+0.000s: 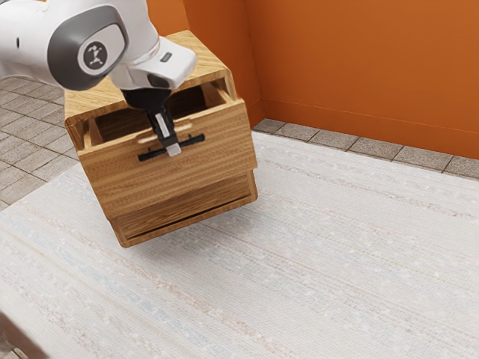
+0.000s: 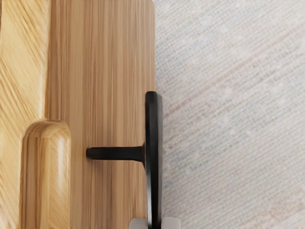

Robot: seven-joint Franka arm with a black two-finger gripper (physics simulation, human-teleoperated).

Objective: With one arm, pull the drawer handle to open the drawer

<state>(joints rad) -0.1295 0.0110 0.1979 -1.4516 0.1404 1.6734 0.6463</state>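
A small wooden cabinet [image 1: 97, 96] stands at the back left of the exterior view. Its upper drawer [image 1: 202, 153] is pulled partly out, so the hollow inside shows behind the front panel. A black bar handle [image 1: 153, 152] runs across that front panel. My gripper [image 1: 169, 142] reaches down from above and is shut on the handle's middle, its pale fingertips on either side of the bar. In the wrist view the handle [image 2: 152, 157] stands out from the drawer front [image 2: 105, 95] on a short black post, with fingertips [image 2: 139, 223] at its near end.
A lower drawer [image 1: 187, 209] sits shut beneath the open one. The cabinet rests on a pale woven surface [image 1: 337, 254] that spreads wide to the exterior view's right. An orange wall [image 1: 359, 52] stands behind, with grey tiles [image 1: 22, 142] at the left.
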